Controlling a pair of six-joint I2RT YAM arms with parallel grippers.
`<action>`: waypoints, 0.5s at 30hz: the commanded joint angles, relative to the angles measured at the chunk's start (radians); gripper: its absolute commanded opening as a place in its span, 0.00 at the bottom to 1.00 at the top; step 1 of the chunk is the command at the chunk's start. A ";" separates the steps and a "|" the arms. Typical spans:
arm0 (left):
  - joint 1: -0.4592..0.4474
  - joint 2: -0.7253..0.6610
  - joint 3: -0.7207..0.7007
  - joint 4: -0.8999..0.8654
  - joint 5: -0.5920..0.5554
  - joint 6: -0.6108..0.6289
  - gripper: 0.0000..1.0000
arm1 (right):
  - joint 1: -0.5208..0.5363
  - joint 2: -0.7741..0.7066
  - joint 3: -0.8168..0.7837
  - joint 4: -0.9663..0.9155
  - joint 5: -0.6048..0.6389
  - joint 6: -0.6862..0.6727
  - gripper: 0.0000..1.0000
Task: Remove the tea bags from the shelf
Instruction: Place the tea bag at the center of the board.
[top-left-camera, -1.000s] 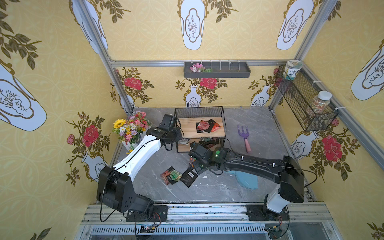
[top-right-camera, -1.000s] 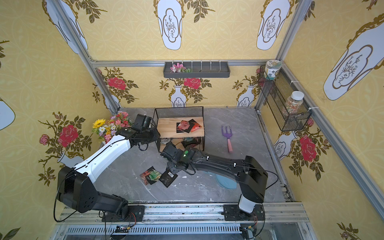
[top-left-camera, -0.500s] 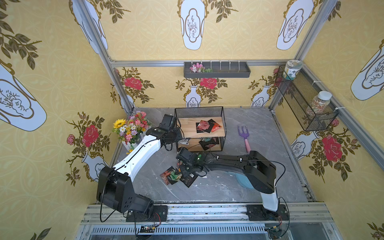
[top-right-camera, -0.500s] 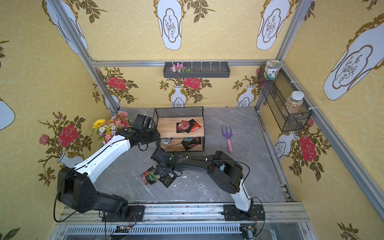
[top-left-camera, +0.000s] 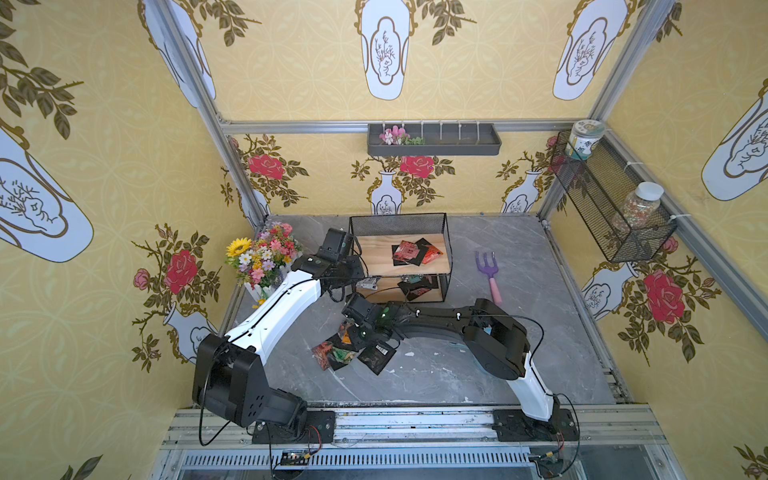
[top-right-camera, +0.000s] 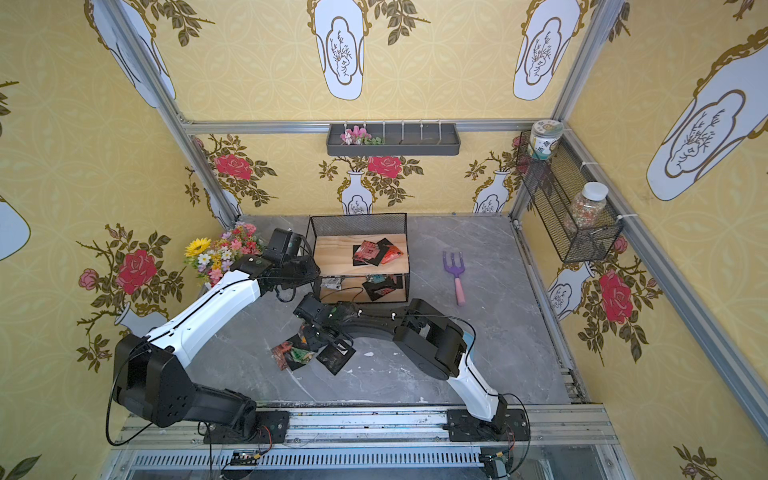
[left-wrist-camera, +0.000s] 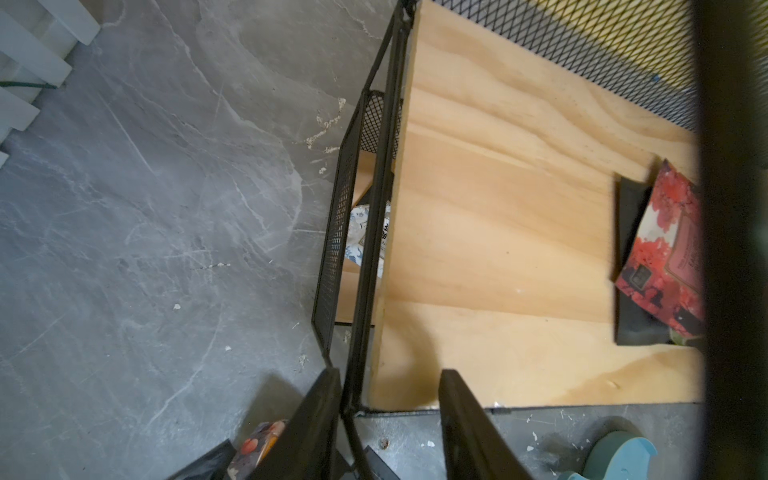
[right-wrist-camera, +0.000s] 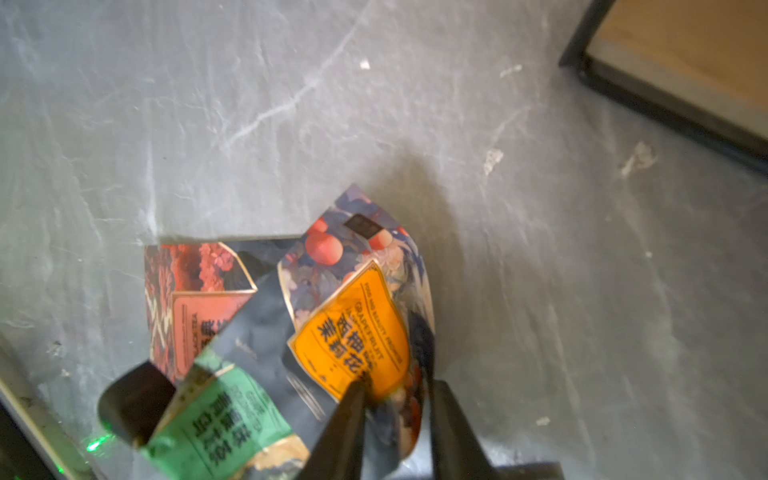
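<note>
One grey marble worktop (top-left-camera: 573, 332) carries one two-tier wooden shelf in black wire (top-left-camera: 374, 254). One long black mesh basket (top-left-camera: 590, 195) on the wall holds two jars (top-left-camera: 636, 205). The left hand (left-wrist-camera: 386, 374) stays parted astride the shelf's corner post, grasping nothing. The right hand (right-wrist-camera: 399, 386), by the shelf a second ago, now holds a tea bag over the worktop pile. Of the small flat square tea bags (top-left-camera: 415, 254), roughly four lie on the top board and about five on the worktop. Those below are too shadowed to count.
</note>
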 joint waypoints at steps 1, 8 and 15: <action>-0.002 0.002 -0.001 -0.003 0.015 0.005 0.44 | -0.005 -0.003 0.002 0.004 0.003 0.013 0.41; -0.002 0.006 0.006 -0.003 0.015 0.004 0.44 | -0.006 -0.068 -0.024 -0.008 0.040 0.010 0.56; -0.003 0.006 0.009 -0.007 0.008 0.011 0.44 | 0.009 -0.224 -0.080 -0.088 0.155 -0.011 0.64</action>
